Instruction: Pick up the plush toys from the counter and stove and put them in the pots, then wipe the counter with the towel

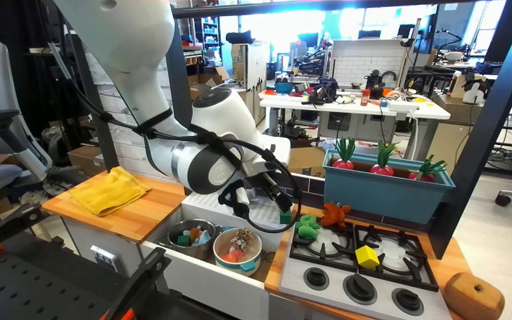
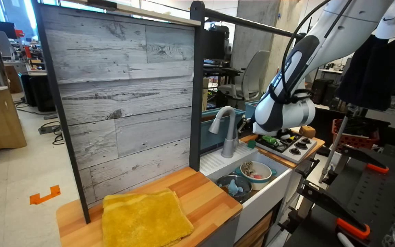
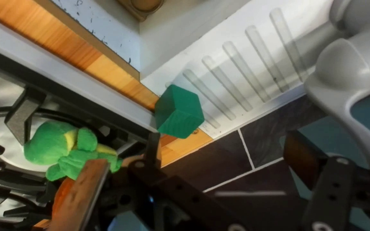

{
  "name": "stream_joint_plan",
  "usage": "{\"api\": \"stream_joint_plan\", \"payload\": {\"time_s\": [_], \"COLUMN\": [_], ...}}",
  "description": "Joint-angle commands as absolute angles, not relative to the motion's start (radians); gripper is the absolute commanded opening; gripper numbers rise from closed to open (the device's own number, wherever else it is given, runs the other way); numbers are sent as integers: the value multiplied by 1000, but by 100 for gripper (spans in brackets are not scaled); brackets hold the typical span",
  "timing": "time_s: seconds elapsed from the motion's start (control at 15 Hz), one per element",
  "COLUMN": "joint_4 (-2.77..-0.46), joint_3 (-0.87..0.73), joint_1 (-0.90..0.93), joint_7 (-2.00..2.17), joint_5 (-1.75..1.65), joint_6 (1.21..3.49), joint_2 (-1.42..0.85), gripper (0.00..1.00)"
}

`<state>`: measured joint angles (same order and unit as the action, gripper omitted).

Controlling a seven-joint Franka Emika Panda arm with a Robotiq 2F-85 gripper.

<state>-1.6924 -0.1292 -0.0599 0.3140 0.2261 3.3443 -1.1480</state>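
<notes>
At the back, between the sink (image 1: 214,286) and the stove (image 1: 294,278), a green block (image 3: 179,112) is found by the end of the ribbed drainboard (image 3: 241,73); near it, the gripper (image 3: 228,150) is poised with jaws spread wide and nothing grasped. The step in hand is judged to be the picking up of this block. The jaws should first be centred, since in the wrist view the block is seen toward one side of the gap. Two opposite flat faces should be squared to the jaws, and the grey tap (image 3: 340,61) and dark tiles (image 3: 218,163) should be cleared during descent. The block is sharp-edged, with fine curved lines on one face; painted wood is suggested, and little give should be expected. By contrast, the green toy (image 1: 308,226) on the stove is rounded and fuzzy, so gentle compression should be allowed; the orange toy (image 1: 335,214) is placed near it. Toys are already held in the shiny steel pot (image 1: 198,253) and the smooth cream pot (image 1: 224,243), set in the sink. The towel (image 2: 146,219), thick-piled and folded, is laid on the wooden counter (image 2: 207,202).
</notes>
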Motion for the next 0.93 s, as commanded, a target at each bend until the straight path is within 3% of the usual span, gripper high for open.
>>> {"api": "stream_joint_plan", "payload": {"time_s": [0.0,0.47,0.87], "joint_4": [-1699,-1819,-1888], "joint_3": [45,303,153], "joint_1": [-221,-489,-397], "joint_7": [270,224,225], "joint_5": [204,97,147], "joint_6": [3404,3424,3369], "joint_2": [-1124,-1052,-968], "gripper": [100,100,100]}}
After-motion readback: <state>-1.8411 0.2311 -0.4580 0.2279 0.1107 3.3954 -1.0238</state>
